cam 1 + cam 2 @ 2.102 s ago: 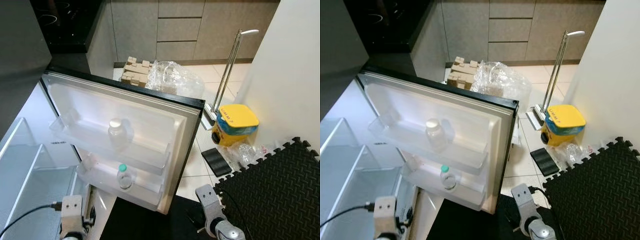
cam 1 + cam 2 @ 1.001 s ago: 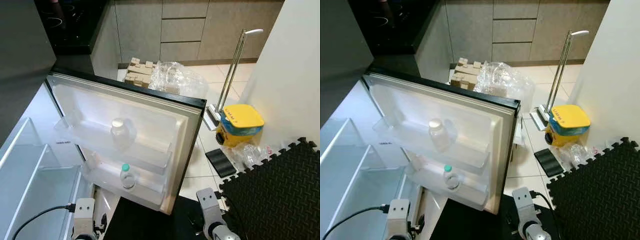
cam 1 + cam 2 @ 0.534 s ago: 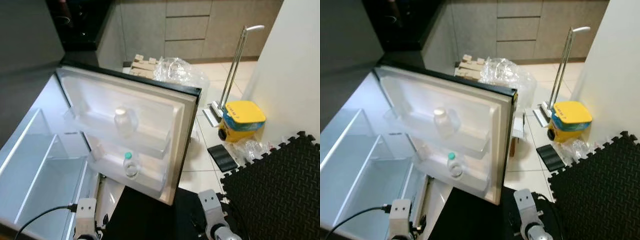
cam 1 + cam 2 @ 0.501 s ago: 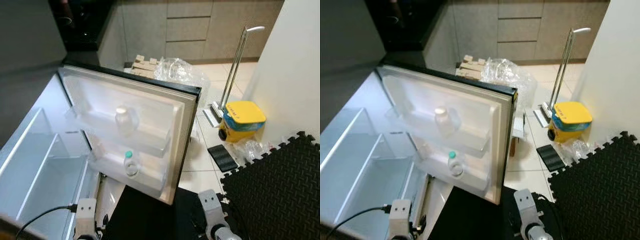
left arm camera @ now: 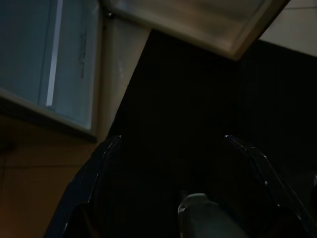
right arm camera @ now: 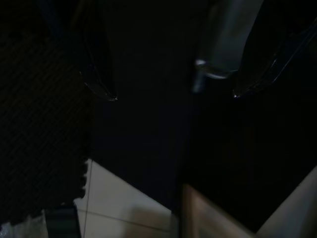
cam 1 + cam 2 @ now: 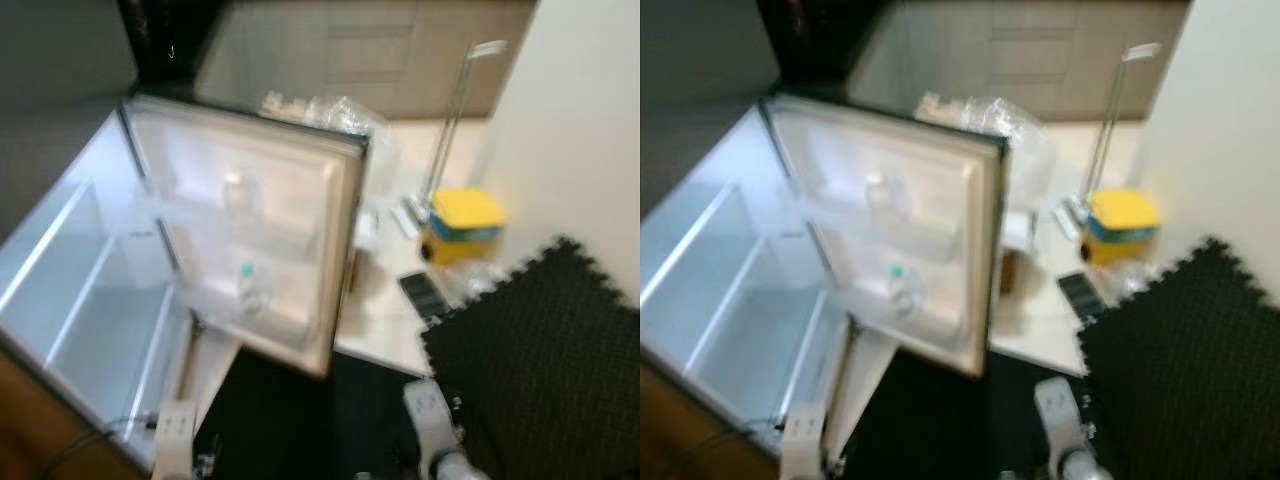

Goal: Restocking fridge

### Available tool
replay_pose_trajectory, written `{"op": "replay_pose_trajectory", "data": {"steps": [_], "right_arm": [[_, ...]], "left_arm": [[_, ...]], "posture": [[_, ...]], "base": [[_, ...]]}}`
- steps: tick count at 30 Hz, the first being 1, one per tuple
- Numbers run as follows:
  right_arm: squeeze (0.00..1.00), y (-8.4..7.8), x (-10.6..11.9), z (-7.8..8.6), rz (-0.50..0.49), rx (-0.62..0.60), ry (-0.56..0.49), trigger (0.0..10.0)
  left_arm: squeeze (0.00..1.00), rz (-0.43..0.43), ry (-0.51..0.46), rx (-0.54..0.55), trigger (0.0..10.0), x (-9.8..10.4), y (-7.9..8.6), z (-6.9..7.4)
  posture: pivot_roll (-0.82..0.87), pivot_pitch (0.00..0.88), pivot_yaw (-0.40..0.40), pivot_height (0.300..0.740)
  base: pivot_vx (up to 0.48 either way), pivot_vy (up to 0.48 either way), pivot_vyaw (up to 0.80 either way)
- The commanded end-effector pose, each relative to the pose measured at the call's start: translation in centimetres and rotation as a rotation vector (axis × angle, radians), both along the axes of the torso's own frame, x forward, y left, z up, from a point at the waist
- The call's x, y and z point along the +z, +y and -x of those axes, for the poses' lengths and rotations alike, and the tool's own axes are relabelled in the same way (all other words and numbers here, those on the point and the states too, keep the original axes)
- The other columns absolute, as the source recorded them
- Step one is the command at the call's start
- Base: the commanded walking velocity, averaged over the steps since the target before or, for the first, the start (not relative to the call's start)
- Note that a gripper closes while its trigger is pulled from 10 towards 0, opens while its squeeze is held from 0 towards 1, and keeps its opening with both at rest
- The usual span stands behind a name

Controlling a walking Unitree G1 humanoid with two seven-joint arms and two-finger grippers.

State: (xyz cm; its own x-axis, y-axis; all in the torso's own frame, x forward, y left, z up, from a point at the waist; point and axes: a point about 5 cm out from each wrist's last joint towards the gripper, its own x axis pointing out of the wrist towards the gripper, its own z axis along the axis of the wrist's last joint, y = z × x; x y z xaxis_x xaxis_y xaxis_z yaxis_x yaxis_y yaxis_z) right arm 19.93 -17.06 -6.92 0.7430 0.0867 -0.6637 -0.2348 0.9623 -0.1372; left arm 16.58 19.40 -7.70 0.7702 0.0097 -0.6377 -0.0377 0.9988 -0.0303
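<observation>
The picture is blurry. The floor [image 7: 385, 310] has pale tiles. A black foam mat [image 7: 540, 350] with a bumpy edge covers the floor on the right. A white wall [image 7: 570, 140] stands on the right. Grey cupboards [image 7: 340, 50] with drawers run along the back. A yellow and blue bucket [image 7: 462, 225] sits on the tiles near the wall, with a thin metal pole [image 7: 450, 130] just behind it. Clear plastic wrap [image 7: 1000, 125] lies by the cupboards. A dark counter [image 7: 170, 40] is at the back left.
</observation>
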Motion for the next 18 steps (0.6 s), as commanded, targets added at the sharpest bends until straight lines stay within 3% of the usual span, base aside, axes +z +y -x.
{"op": "replay_pose_trajectory", "data": {"steps": [1, 14, 18], "right_arm": [[0.0, -0.05, 0.24, -0.46, 0.003, 0.011, -0.009, 10.0], [0.0, 0.18, 0.49, -0.62, -0.025, 0.09, -0.02, 10.0], [0.0, 0.22, 0.48, -0.62, -0.023, 0.101, -0.016, 10.0]], "left_arm": [[0.0, -0.021, 0.003, -0.012, 10.0, 0.11, 0.39, -0.18], [0.0, -0.037, -0.015, -0.031, 10.0, 0.32, 0.26, -0.58], [0.0, -0.039, -0.019, -0.037, 10.0, 0.35, 0.17, -0.62]], "posture": [[-0.05, 0.059, 0.024, 0.719], [-0.06, 0.035, 0.027, 0.719], [-0.06, 0.031, 0.028, 0.719]], "base": [[0.0, 0.0, 0.0], [0.0, 0.0, 0.0], [0.0, 0.0, 0.8]]}}
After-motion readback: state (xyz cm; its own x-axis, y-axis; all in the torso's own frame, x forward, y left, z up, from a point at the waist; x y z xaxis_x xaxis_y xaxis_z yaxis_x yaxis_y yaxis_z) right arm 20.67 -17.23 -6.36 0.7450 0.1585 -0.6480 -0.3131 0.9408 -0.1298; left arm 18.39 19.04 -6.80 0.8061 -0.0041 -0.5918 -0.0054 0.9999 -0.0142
